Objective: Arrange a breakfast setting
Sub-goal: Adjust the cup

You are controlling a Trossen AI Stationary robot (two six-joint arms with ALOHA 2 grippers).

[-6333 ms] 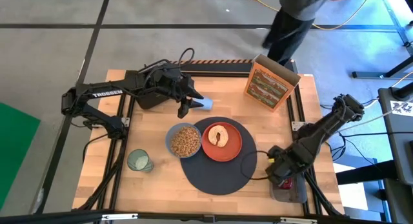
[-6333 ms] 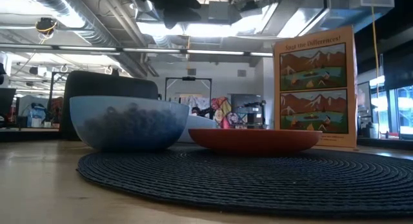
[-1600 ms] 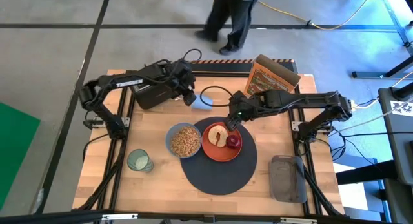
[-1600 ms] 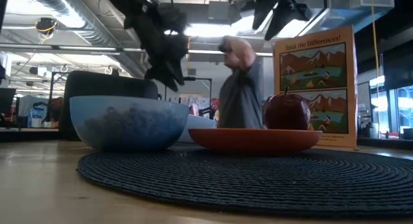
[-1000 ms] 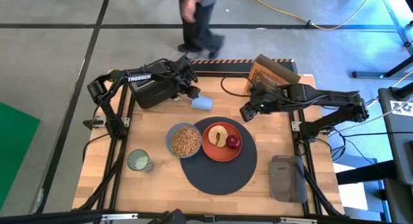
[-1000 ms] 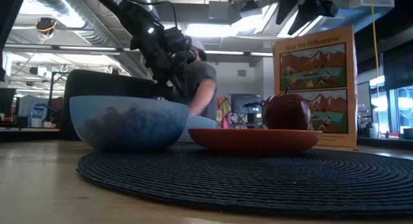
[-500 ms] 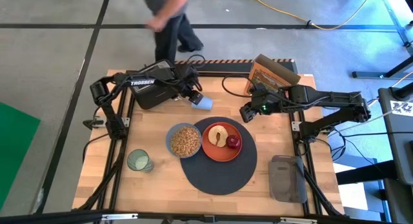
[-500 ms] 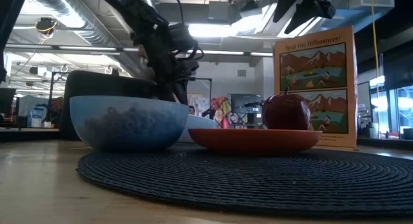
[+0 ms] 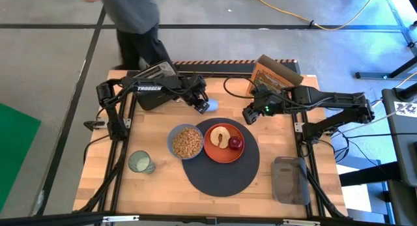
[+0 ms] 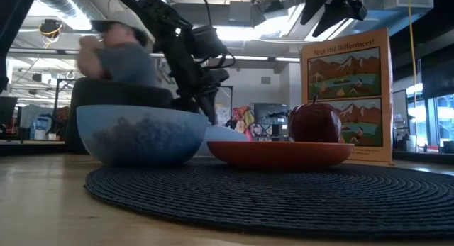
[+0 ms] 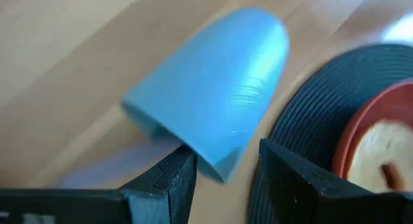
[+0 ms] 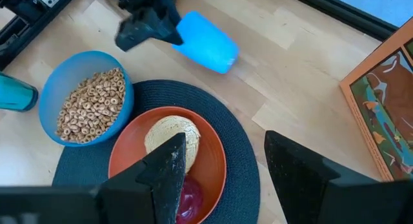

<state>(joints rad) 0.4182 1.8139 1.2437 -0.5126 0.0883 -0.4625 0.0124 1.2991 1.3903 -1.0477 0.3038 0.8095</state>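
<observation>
Empty, its fingers parted near a light-blue cup, left claw [image 9: 201, 103] has drifted toward the mat [image 9: 218, 177] since a second ago; right claw [image 9: 248, 114] hovers wide, apple [image 9: 236, 143] already plated beneath-left.

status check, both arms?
Left gripper part open, empty, near light-blue plastic cup, at the round dark-grey mat's far edge. Right gripper open, empty, hovering near the cereal box. Red apple on orange plate. Nothing in the way.

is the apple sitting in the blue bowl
No, the red apple sits on the orange plate beside the toast slice, while the blue bowl holds only cereal.
</observation>
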